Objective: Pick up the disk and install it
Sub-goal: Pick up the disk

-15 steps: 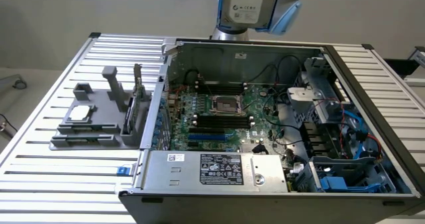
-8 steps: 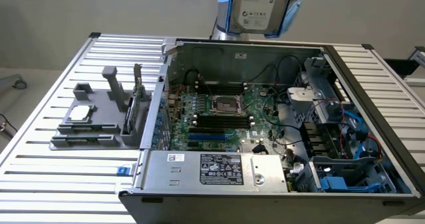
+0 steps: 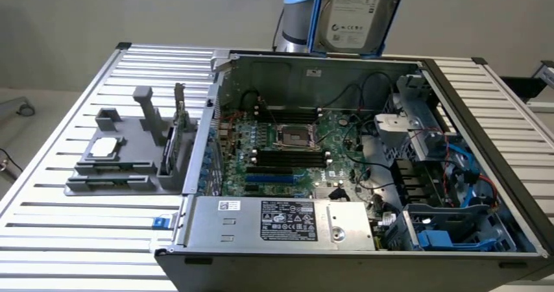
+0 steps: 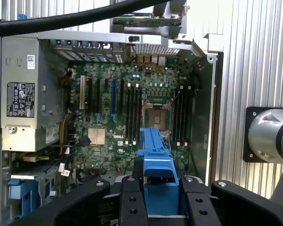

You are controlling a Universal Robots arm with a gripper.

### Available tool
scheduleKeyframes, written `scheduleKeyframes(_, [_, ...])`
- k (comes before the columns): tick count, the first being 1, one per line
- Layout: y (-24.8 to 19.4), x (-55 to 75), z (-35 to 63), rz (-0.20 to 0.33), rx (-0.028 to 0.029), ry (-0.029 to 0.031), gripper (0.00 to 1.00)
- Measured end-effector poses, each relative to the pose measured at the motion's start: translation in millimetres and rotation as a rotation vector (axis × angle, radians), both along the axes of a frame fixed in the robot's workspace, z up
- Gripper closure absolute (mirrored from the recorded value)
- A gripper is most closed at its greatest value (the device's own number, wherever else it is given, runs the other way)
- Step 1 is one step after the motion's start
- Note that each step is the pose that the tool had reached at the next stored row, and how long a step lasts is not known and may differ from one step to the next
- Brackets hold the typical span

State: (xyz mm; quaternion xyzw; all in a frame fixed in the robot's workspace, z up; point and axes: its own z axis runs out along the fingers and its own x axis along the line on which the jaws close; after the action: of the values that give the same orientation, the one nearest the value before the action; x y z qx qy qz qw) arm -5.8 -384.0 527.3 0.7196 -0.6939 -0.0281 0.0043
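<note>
The gripper (image 4: 161, 200) is clamping the disk (image 3: 353, 16) by its blue carrier, one finger pressing each side. The disk is hanging upright, apparently slightly tilted, above the far wall of the open computer case (image 3: 259, 271), which is lying on the slatted tabletop (image 3: 69, 233).

Your disk (image 3: 357, 13) is off the table, raised in the air above the far wall of the open computer case (image 3: 259, 61). Its flat silver-grey face with the white label is turned toward the exterior camera, and it stands nearly upright with a slight tilt. A bright blue carrier (image 4: 156, 155) frames its edges. From the wrist you look along the carrier's narrow edge, clamped between the black fingers (image 4: 132, 202) of the gripper (image 4: 158, 186) over the motherboard (image 4: 104, 117).
</note>
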Motion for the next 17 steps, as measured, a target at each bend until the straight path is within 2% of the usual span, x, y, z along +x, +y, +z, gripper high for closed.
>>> scheduleKeyframes(11, [-34.7,21.4,-4.2,0.0,0.0,-0.0001,0.67])
scheduleKeyframes(17, [-55.1,33.7,-8.4,0.0,0.0,0.0,0.67])
